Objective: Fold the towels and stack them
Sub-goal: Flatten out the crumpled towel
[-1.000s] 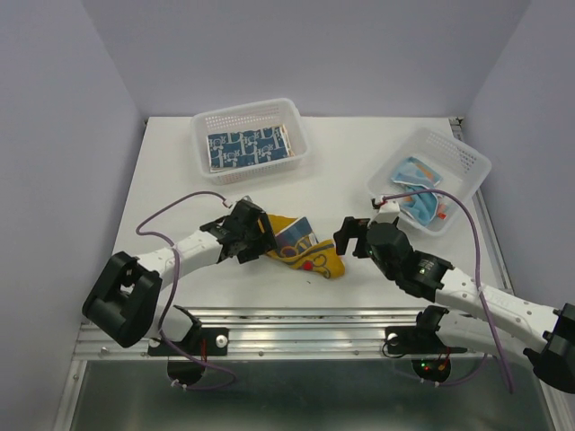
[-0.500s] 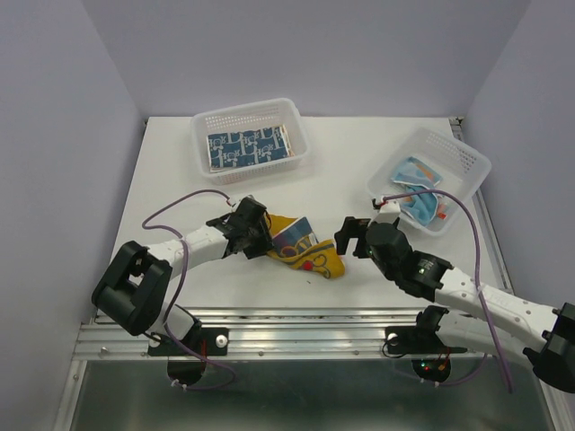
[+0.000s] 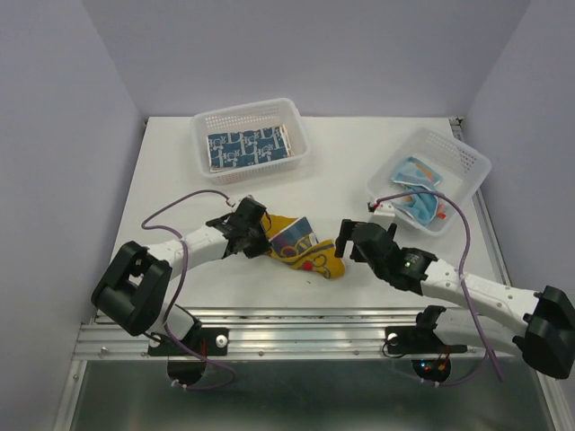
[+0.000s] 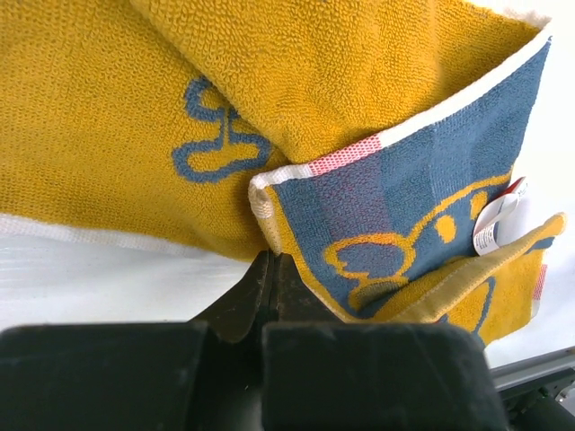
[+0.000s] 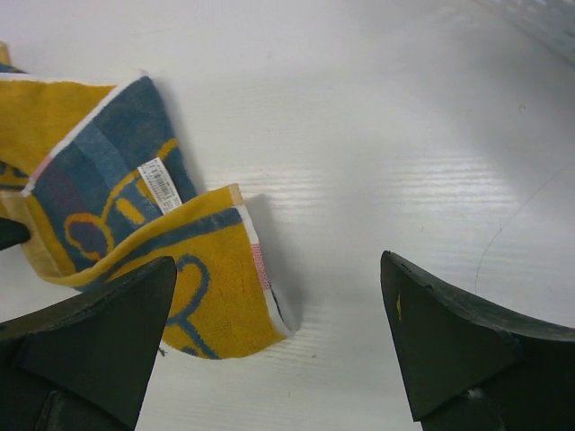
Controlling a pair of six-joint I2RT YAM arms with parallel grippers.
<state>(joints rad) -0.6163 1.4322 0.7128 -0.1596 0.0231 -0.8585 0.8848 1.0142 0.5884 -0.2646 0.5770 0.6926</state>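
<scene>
Your left gripper (image 3: pixel 265 240) was pinched shut on the left hem of the yellow-and-blue towel (image 3: pixel 306 252). In the left wrist view its fingertips (image 4: pixel 269 269) met right at the folded corner, where a blue panel lapped over the yellow.

That towel lay crumpled on the table (image 3: pixel 359 162) between your two grippers. Its long axis ran from the held corner down and to the right, towards your right gripper (image 3: pixel 343 244). The right gripper stood with its jaws spread wide and held nothing, just beside the towel's free right end. From the right wrist, the cloth (image 5: pixel 117 206) sat ahead and to the left of the gap between the fingers, label side up.

The right arm was therefore the nearer one for the loose end. I judged that the next move depended on bringing it left onto that end.

Both forearms lay low over the table, the left reaching rightward from its base and the right reaching leftward.

Further back, a navy towel (image 3: pixel 248 148) lay flat in one basket (image 3: pixel 202 126), and a light blue towel (image 3: pixel 415 193) lay bunched in the other basket (image 3: pixel 469 158).
</scene>
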